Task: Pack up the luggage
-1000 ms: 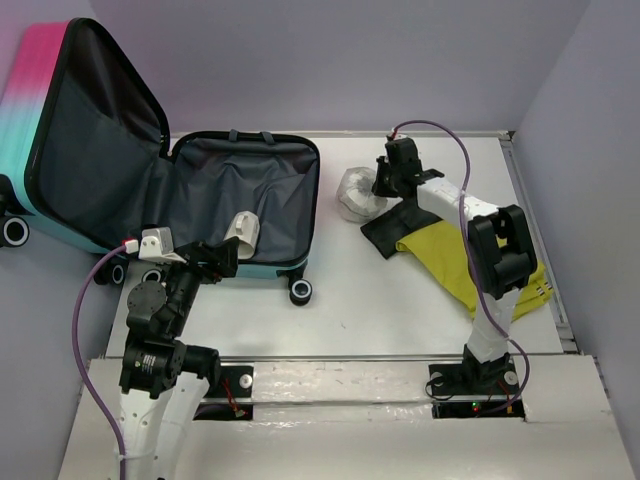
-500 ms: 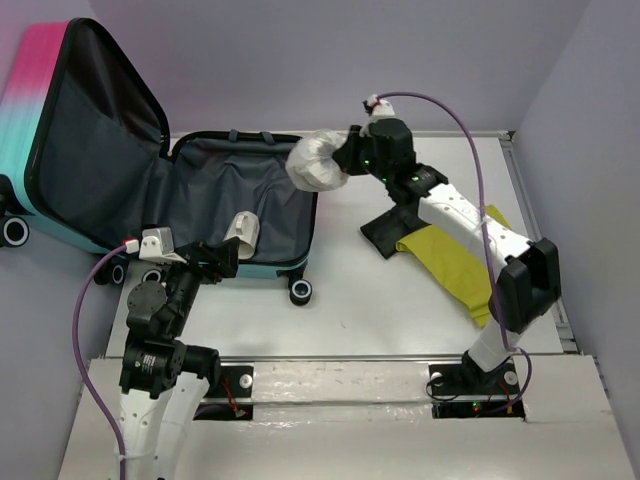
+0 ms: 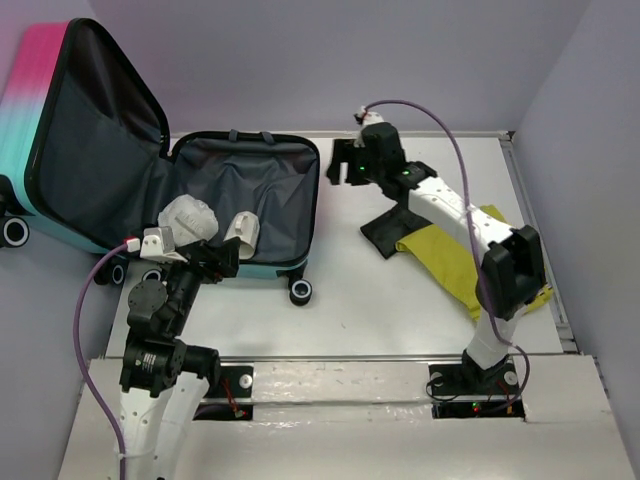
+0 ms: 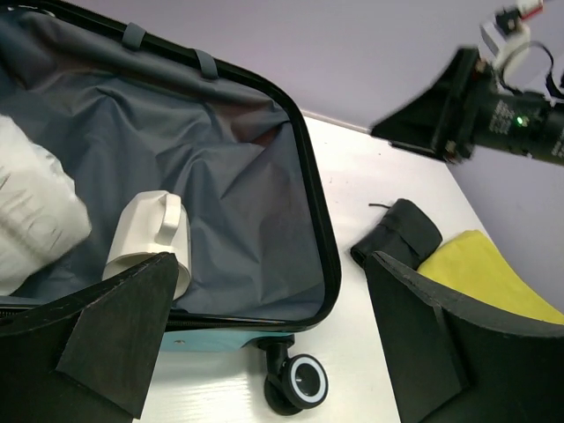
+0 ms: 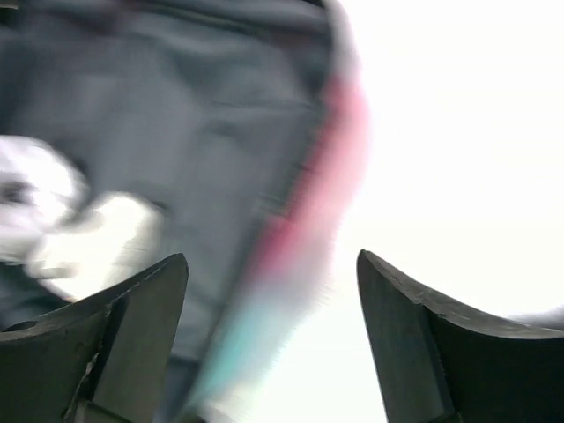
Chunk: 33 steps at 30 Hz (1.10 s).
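Observation:
The luggage [image 3: 270, 160] lies open at the table's left, its pink-to-teal lid [image 3: 30, 90] propped upright and its dark grey lining showing. Inside rest a white crumpled bundle [image 3: 190, 218] and a small white cup-like item [image 3: 245, 230]; the left wrist view shows the same bundle [image 4: 35, 220] and white item [image 4: 150, 233]. My right gripper [image 3: 338, 165] hovers just right of the luggage's far right corner, open and empty. Its own view is blurred, with the luggage rim [image 5: 300, 220] below the right gripper [image 5: 273, 256]. My left gripper [image 4: 269, 264] is open above the near rim.
On the table right of the luggage lie a black folded cloth [image 3: 385, 232] and a yellow cloth [image 3: 445, 255] under the right arm. A luggage wheel [image 4: 304, 381] sticks out at the near corner. A raised rail [image 3: 530, 220] borders the table's right side.
My right gripper carried the white bundle left from the table to the luggage and opened. The bundle now lies in the luggage's left part. The left arm stayed still.

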### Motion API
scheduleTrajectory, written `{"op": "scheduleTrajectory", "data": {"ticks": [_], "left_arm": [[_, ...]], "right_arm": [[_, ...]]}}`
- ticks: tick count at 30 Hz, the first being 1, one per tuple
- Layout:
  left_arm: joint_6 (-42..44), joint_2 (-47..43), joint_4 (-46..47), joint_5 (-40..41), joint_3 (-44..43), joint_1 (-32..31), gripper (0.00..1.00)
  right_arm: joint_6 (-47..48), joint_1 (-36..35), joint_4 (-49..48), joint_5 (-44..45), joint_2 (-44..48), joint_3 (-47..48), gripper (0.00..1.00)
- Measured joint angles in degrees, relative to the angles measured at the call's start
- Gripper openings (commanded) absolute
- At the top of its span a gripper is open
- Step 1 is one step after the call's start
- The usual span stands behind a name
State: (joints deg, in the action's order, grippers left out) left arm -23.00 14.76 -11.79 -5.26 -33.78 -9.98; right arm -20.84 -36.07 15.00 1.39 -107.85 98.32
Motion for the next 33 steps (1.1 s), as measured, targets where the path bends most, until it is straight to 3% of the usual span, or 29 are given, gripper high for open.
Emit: {"op": "scheduleTrajectory", "data": {"ticks": [3,6,9,12,20,25,33], "left_arm": [[0.0,0.0,0.0,-0.1,0.0,0.1,0.99],[0.0,-0.3,0.0,-0.2,0.0,0.1,0.99],[0.0,-0.6,0.2,-0.6,0.0,0.1,0.99],[0.0,-0.6,0.4,-1.0,0.0,0.1,0.99],[0.0,-0.6,0.6,-1.6,0.0,-0.1,0.99],[0.0,-0.6,0.9,-1.9,0.0,-0.1,0.99],[0.0,-0.3,1.3,-2.1,0.0,-0.2,0.99]], "right_arm": [[1.2,6.6,1.4,4.0,7.2,-10.6,0.66],[1.5,11.7,1.9,8.6,12.9,-19.6,0.67],[1.0,15.9,2.6,11.6,19.5,-29.9,0.83],[0.9,19.6,4.4,12.6,22.5,-36.1,0.92],[0.9,27.2,4.6,9.4,10.4,-30.0,0.92],[1.0,27.2,4.5,6.7,1.9,-23.7,0.91],[1.0,23.1,5.4,1.0,-7.6,-15.6,0.96]]}}
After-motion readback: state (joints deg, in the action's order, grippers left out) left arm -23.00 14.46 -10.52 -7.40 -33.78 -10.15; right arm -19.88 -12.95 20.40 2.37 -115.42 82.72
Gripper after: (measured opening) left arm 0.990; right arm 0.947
